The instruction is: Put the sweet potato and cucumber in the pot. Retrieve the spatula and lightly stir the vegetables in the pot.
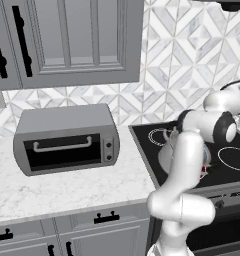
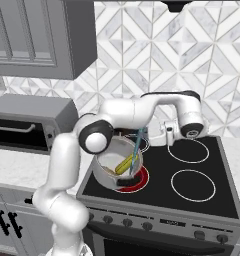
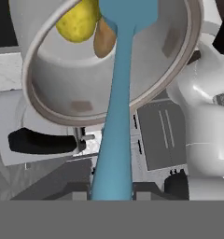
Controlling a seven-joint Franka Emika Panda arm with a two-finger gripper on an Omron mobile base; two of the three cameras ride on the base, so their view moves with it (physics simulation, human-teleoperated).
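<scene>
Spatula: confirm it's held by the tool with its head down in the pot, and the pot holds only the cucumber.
Not only the cucumber: the hand view shows the sweet potato beside it in the pot. The tool does hold the spatula, head in the pot.

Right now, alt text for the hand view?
The gripper, shut on the blue spatula, reaches its head into the steel pot, where the cucumber and sweet potato lie together.
</scene>
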